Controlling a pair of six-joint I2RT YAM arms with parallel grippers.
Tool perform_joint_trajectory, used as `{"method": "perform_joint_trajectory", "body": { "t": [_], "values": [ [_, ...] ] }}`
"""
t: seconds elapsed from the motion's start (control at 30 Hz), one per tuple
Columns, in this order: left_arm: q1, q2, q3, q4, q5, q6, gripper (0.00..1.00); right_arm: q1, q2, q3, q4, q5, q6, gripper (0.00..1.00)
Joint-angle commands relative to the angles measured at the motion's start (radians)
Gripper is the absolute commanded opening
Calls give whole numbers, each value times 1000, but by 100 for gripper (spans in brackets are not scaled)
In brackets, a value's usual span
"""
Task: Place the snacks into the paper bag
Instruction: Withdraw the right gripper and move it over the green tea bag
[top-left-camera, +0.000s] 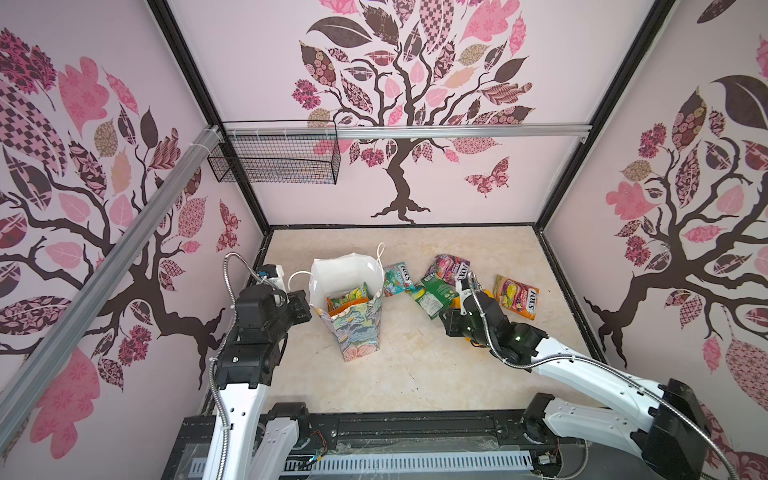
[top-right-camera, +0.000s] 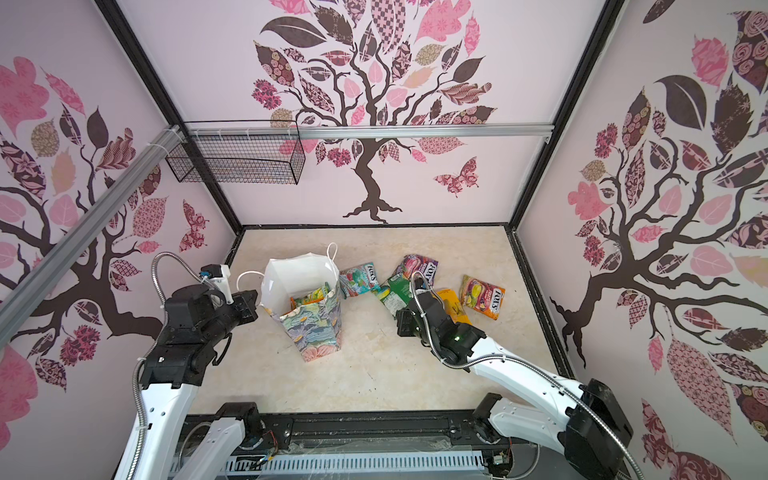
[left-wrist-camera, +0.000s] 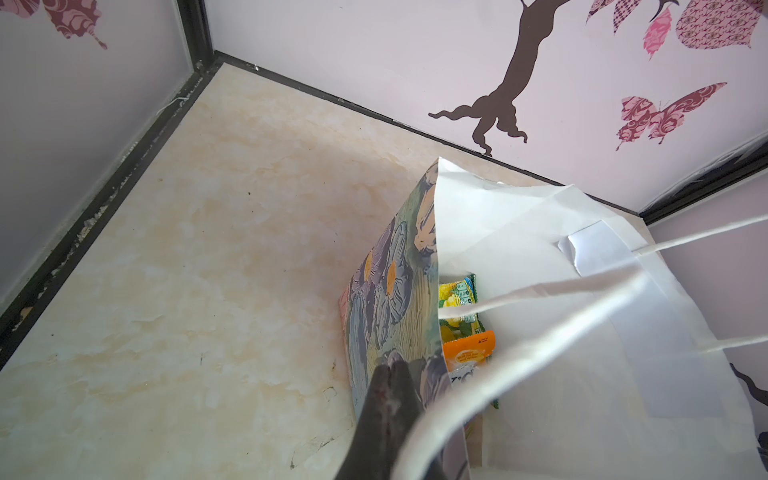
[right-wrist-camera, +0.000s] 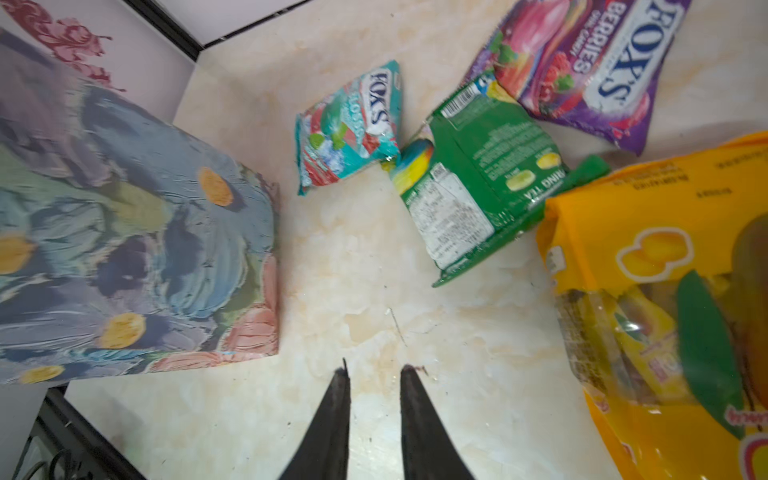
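The floral paper bag (top-left-camera: 353, 328) stands open left of the middle, white inside. Two snacks lie in it, a green-yellow pouch (left-wrist-camera: 457, 295) and an orange one (left-wrist-camera: 467, 349). To the bag's right lie a teal pouch (top-left-camera: 397, 279), a green pouch (top-left-camera: 430, 297), a purple pouch (top-left-camera: 451, 266) and an orange pouch (top-left-camera: 516, 297). A large yellow pouch (right-wrist-camera: 665, 291) lies partly under my right arm. My left gripper (left-wrist-camera: 390, 368) is shut against the bag's outer floral wall, beside a white cord handle (left-wrist-camera: 540, 291). My right gripper (right-wrist-camera: 374, 368) hangs slightly open over bare floor between bag and pouches, with nothing between its fingers.
A black wire basket (top-left-camera: 274, 160) hangs on the rail at the back left, well above the floor. Patterned walls close the floor (top-left-camera: 415, 374) on three sides. The arms' black base (top-left-camera: 374, 428) runs along the front edge.
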Motion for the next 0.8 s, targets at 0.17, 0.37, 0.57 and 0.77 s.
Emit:
{"method": "perform_joint_trajectory", "body": {
  "t": [0.17, 0.37, 0.57, 0.77],
  "values": [
    [4, -14, 30, -1, 0, 12, 2, -18, 81, -91, 218, -71, 66, 27],
    [4, -40, 17, 3, -16, 9, 2, -24, 145, -95, 265, -82, 58, 30],
    [3, -41, 28, 11, 2, 4, 2, -28, 147, -147, 331, -69, 58, 32],
    [4, -51, 26, 12, -11, 8, 2, -29, 201, -132, 341, -75, 24, 36]
  ]
}}
